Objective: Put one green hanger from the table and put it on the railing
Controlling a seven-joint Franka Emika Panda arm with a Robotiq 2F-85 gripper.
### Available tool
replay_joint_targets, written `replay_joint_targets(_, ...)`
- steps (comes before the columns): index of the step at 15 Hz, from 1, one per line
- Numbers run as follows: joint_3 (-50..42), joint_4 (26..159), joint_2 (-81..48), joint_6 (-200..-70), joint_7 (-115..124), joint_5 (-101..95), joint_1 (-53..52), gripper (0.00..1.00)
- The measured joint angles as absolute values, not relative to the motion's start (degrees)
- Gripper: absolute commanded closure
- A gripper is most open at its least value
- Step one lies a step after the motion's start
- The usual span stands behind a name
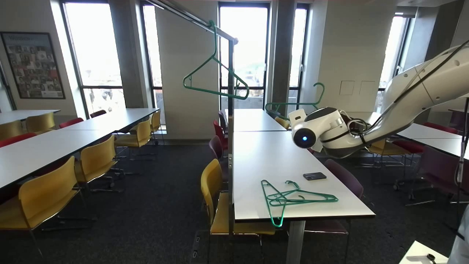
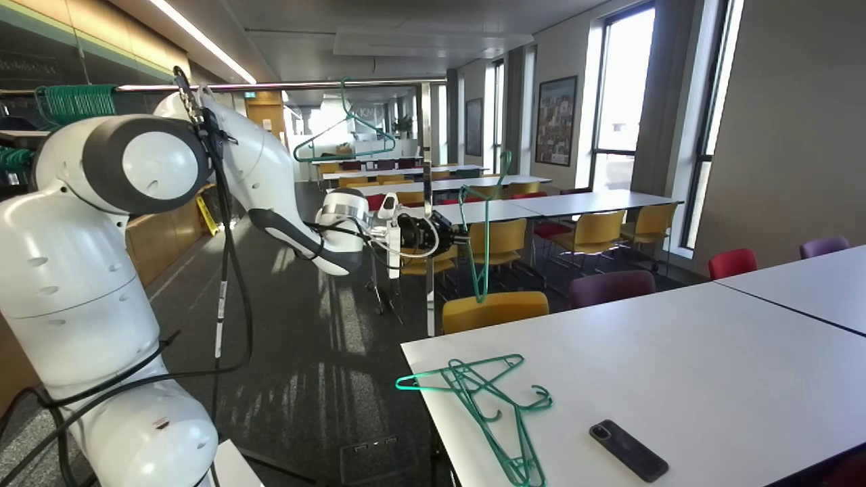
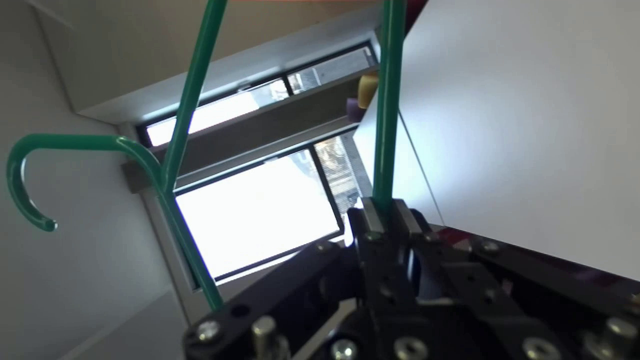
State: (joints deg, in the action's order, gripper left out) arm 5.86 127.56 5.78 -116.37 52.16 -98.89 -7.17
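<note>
My gripper (image 2: 465, 235) is shut on one side of a green hanger (image 2: 487, 237), whose bar runs up from between the fingertips (image 3: 384, 215) in the wrist view. The held hanger's hook (image 3: 70, 142) is free at the left there. In an exterior view the held hanger (image 1: 293, 103) hangs in the air beside the arm, which hides the fingers. It is apart from the railing (image 1: 190, 16) and lower than it; the railing also shows in an exterior view (image 2: 270, 86). Several green hangers (image 1: 311, 201) lie overlapping on the white table (image 1: 263, 157), at its near end.
Another green hanger (image 1: 216, 91) hangs from the railing near its end. A bunch of green hangers (image 2: 76, 103) hangs farther along it. The upright pole (image 1: 231, 146) stands beside the table's edge. A dark phone (image 2: 629, 450) lies on the table. A yellow chair (image 1: 211, 183) is by the pole.
</note>
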Motion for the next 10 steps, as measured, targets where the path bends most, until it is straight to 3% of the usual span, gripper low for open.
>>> replay_joint_targets(4, 9.1, 127.5, 3.3, -104.5, 53.3, -101.5, -8.7, 0.98)
replay_joint_targets(10, 9.5, 127.3, 1.9, -104.5, 53.4, -101.5, -9.6, 0.98)
